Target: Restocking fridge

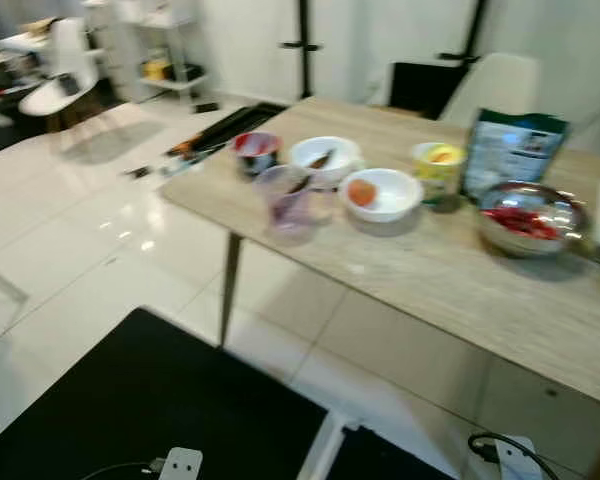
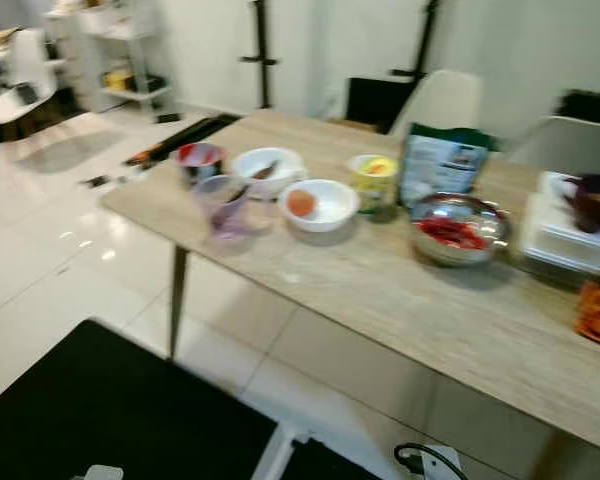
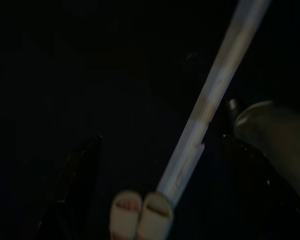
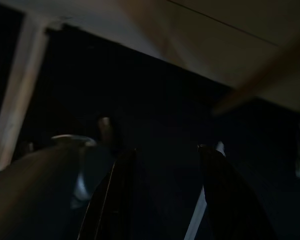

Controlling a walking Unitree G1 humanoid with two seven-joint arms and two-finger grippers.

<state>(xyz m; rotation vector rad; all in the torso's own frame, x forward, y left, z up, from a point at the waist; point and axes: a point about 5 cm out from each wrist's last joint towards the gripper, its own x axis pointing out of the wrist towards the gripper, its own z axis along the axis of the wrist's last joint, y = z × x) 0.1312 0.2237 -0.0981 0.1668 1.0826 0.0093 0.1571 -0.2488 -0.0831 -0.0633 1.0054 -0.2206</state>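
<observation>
A long light wooden table [image 1: 450,290] stands on a glossy white tiled floor [image 1: 70,250], and the food for the fridge is all on the tabletop, spread across it. At the left corner is a small dark cup with red inside [image 1: 255,150]. Just beside it stand a clear plastic cup with a purple tint [image 1: 288,198] and a white round bowl with something dark in it [image 1: 325,158]. Next comes a white bowl holding an orange round thing [image 1: 380,193], then a yellow tub [image 1: 438,168], then an upright blue-green printed bag [image 1: 513,150]. In front of the bag sits a shiny metal bowl with red pieces [image 1: 530,217]. Near the right edge lies a white flat tray [image 2: 570,235] with a dark bowl [image 2: 595,200] on it.

Both arms hang low in the dark. The left gripper [image 3: 160,195] has its two black fingers wide apart and holds nothing. The right gripper [image 4: 165,190] is also spread and empty.
</observation>
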